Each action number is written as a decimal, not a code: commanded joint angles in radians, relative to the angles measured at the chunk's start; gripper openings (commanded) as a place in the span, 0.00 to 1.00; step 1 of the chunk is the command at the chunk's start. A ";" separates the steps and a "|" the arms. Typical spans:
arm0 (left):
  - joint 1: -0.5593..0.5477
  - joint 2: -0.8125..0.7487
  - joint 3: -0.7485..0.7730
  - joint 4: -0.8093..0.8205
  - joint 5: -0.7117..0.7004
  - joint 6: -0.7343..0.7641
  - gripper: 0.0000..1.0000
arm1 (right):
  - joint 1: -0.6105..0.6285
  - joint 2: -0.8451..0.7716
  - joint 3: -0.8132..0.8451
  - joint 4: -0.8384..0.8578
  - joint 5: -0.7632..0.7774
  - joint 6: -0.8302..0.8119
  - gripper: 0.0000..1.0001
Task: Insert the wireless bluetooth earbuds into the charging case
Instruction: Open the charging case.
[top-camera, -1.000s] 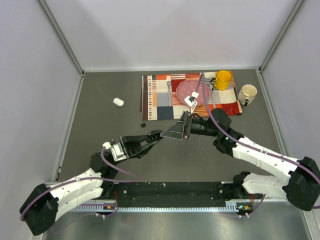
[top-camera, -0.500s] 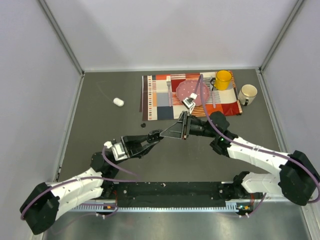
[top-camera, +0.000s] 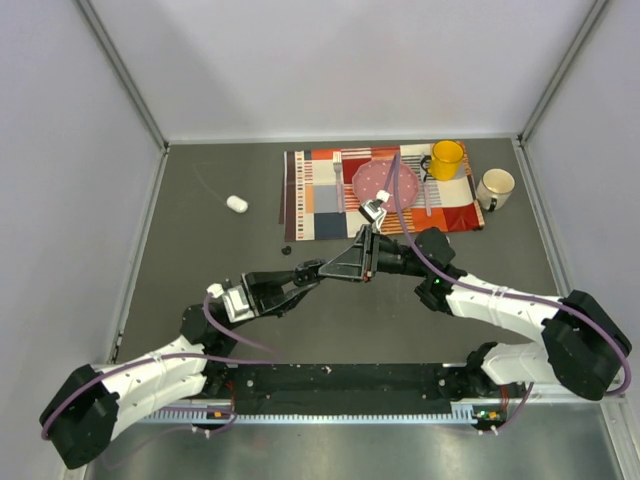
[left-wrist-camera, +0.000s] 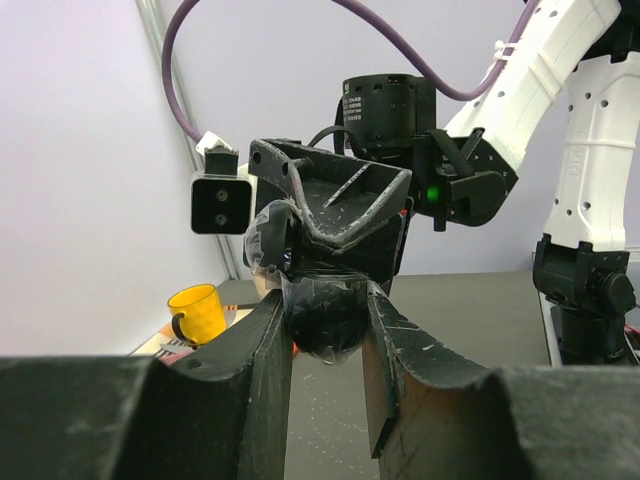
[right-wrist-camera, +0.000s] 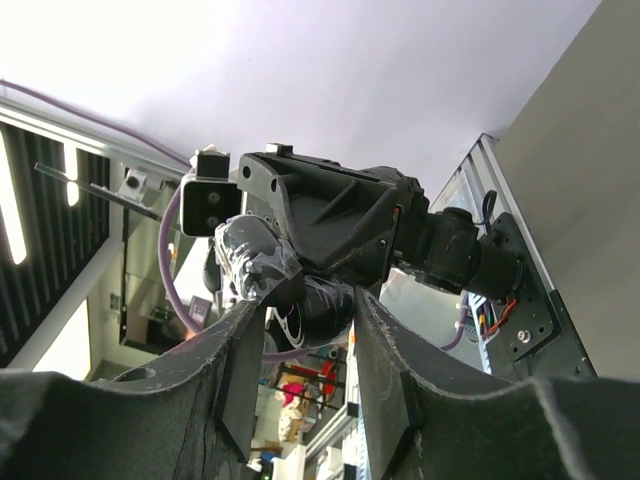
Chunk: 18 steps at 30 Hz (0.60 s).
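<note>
A black charging case (left-wrist-camera: 325, 322), wrapped in clear tape, hangs in mid-air between both grippers above the table's middle. My left gripper (top-camera: 320, 268) is shut on it, its fingers (left-wrist-camera: 270, 340) pressing both sides. My right gripper (top-camera: 338, 268) faces it from the right and is closing on the same case (right-wrist-camera: 332, 303), whose taped lid (right-wrist-camera: 255, 260) sticks up to the left. One tiny black earbud (top-camera: 286, 250) lies on the grey table left of the grippers. I see no white earbuds.
A white oval pod (top-camera: 236, 204) lies on the table at the far left. A patterned placemat (top-camera: 320, 195) at the back holds a pink plate (top-camera: 370, 180), cutlery and a yellow mug (top-camera: 446, 159). A white mug (top-camera: 494, 187) stands beside it at the right.
My right arm has turned its gripper a little and closed it further. The left arm and the case have hardly moved.
</note>
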 joint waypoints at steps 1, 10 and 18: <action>-0.005 0.014 0.021 0.220 0.011 0.001 0.00 | 0.017 0.010 0.009 0.080 0.004 0.015 0.39; -0.003 0.020 0.018 0.225 0.014 -0.003 0.00 | 0.040 0.022 0.020 0.082 0.002 0.026 0.34; -0.005 0.016 0.018 0.200 0.008 -0.008 0.02 | 0.045 0.025 0.026 0.100 -0.001 0.040 0.13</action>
